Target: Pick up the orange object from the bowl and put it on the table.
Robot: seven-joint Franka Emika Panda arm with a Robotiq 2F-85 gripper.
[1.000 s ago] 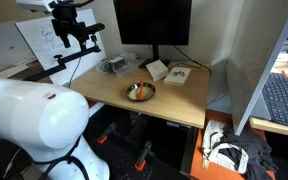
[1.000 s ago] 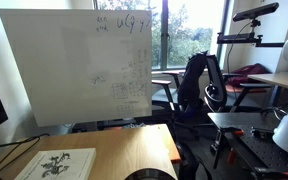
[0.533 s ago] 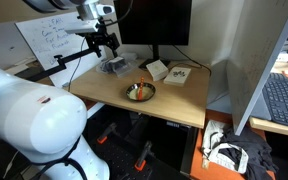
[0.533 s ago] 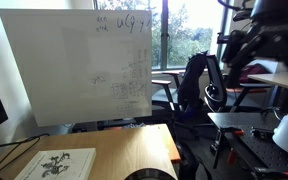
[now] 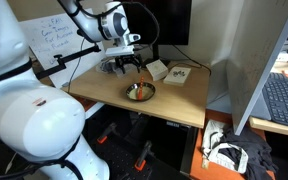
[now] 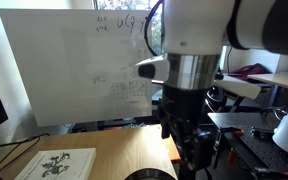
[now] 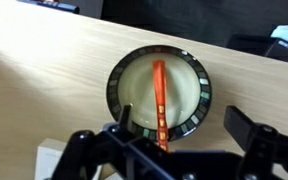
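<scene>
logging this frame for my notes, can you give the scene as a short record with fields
target: orange object, long and thin, lying in the bowl
container: round bowl with a dark rim, on the table
gripper: gripper over the bowl, fingers open, holding nothing
also on table: booklet, small box
task state: pick not yet done

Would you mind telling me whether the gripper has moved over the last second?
Yes. In an exterior view the gripper has swung rightward and down, from well left of the bowl to just above it.
</scene>
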